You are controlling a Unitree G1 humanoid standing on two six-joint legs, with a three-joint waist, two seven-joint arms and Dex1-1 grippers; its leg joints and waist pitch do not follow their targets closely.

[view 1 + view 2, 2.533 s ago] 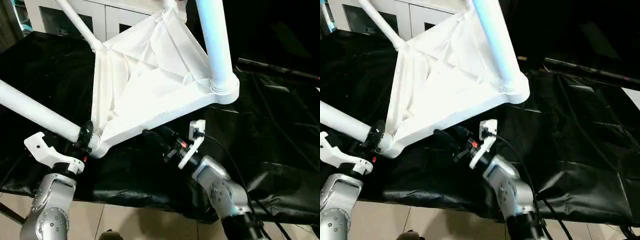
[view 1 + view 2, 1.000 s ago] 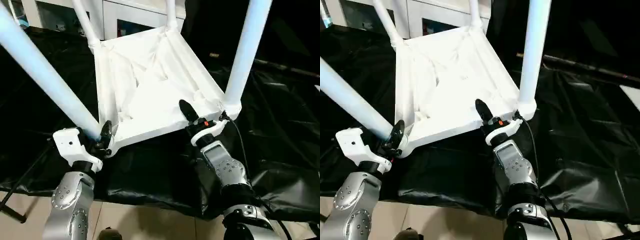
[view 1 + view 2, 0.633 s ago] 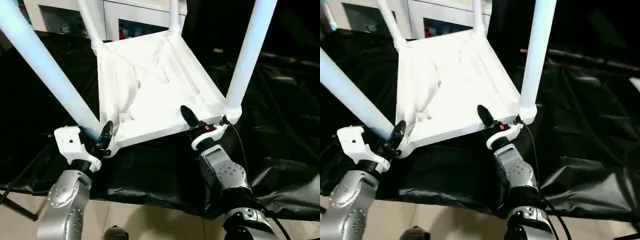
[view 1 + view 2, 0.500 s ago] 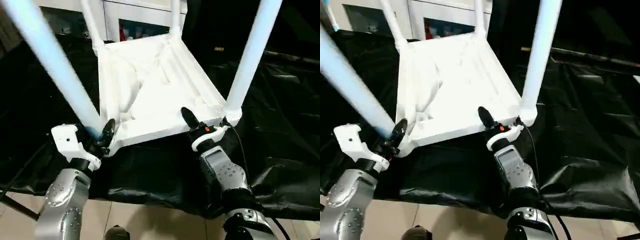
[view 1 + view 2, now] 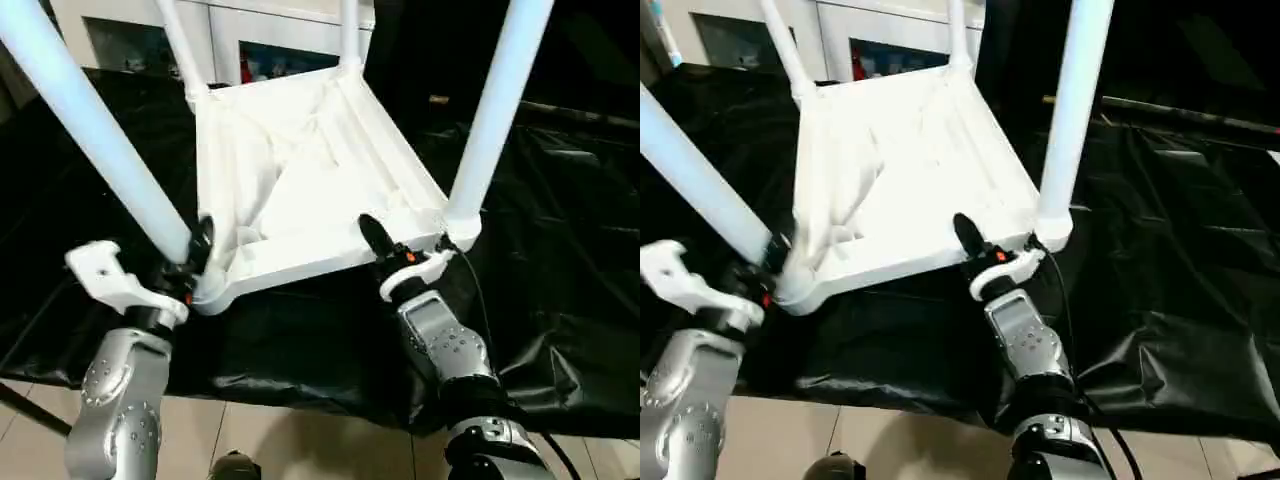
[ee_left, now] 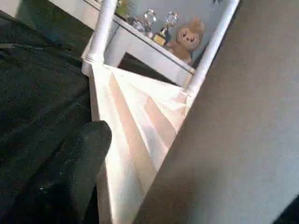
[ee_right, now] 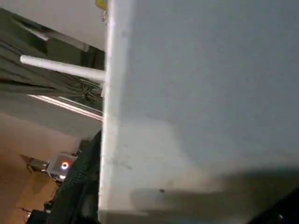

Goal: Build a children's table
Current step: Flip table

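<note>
1. Your right fingers (image 5: 372, 233) are clamped over the tabletop's (image 5: 300, 170) near rim, beside the right near leg (image 5: 492, 110). Your left fingers (image 5: 201, 238) are spread wide at the left near socket (image 5: 208, 290), around the base of the left leg (image 5: 100, 135), gripping nothing firmly.
2. The table sits upside down on the black-draped counter (image 5: 560, 250), towards its near edge, with all four legs standing up from the corners.
3. Hold the right grip steady so the top can't slide on the sheet.
4. Check each leg is fully seated; the left near one leans, so press it along its own axis, not sideways.
5. Close the left fingers squarely on that leg before you lift or flip anything.
</note>
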